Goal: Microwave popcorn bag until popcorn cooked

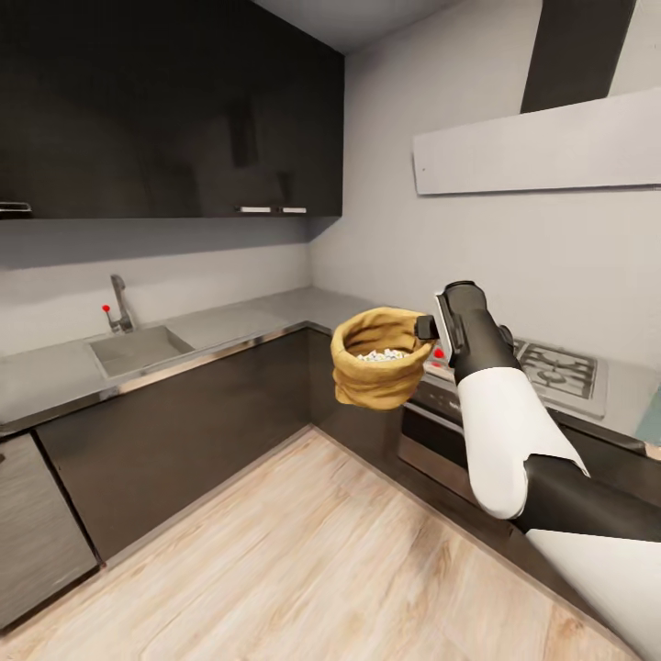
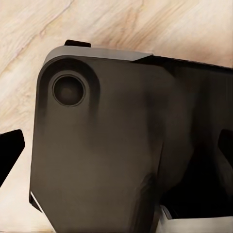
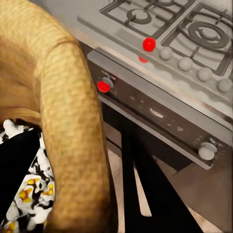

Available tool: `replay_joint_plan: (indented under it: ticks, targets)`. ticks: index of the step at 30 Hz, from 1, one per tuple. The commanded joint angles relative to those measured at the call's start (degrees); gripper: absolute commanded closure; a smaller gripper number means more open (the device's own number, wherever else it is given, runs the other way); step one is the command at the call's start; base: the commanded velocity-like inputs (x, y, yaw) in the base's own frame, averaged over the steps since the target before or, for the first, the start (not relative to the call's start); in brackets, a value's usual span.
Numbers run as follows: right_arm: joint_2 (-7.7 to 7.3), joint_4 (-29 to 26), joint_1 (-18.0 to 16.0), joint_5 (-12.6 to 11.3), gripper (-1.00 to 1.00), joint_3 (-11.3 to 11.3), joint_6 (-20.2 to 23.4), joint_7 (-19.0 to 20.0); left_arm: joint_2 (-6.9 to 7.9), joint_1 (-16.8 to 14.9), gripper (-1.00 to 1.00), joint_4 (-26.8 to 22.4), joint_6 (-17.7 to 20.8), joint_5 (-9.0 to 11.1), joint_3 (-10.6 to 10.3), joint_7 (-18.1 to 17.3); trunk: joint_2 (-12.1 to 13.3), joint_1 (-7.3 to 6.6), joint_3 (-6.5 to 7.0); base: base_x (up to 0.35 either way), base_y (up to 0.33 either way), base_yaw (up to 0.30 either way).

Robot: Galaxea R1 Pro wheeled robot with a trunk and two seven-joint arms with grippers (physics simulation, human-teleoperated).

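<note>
Right hand carries the popcorn bag in mid-air over the kitchen floor.

The right hand (image 1: 428,328) is clamped on the rolled rim of the one popcorn bag (image 1: 378,371), one finger inside the mouth and one outside, as the right wrist view shows. The bag hangs upright above the wooden floor (image 1: 303,551), clear of the bench (image 1: 229,323) and just in front of the oven (image 1: 441,431) under the hob (image 1: 555,367). Inside lies a pile of puffed white popcorn (image 3: 29,194), too many pieces to count, so I judge the heating looks done. One sink (image 1: 138,349) with one tap (image 1: 119,308) sits in the bench. The left hand is open.
</note>
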Motion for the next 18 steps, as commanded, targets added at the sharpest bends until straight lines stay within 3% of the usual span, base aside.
replay_joint_plan:
  ticks: [1,7,15,18]
  targets:
    - [0.00,-0.04,-0.05,-0.25,1.00,-0.19,0.12,-0.35,-0.01,0.02,-1.00,-0.08,-0.07,0.37,0.12,0.04,-0.05,-0.03,-0.06,-0.349,0.000,0.000]
    - [-0.15,-0.03,-0.05,-0.26,1.00,-0.14,0.12,-0.35,0.06,0.01,-1.00,-0.08,-0.03,0.43,0.12,0.04,-0.05,-0.03,-0.06,-0.335,0.000,0.000]
    - [0.12,-0.04,-0.05,-0.28,1.00,-0.19,0.12,-0.35,0.15,0.02,-1.00,-0.09,0.02,0.46,0.19,-0.05,-0.05,-0.03,-0.06,-0.007,0.000,0.000]
    - [0.15,-0.04,-0.05,-0.25,1.00,-0.19,0.12,-0.35,0.07,0.00,-1.00,-0.08,0.02,0.36,0.20,-0.05,-0.05,-0.03,-0.06,-0.230,0.000,0.000]
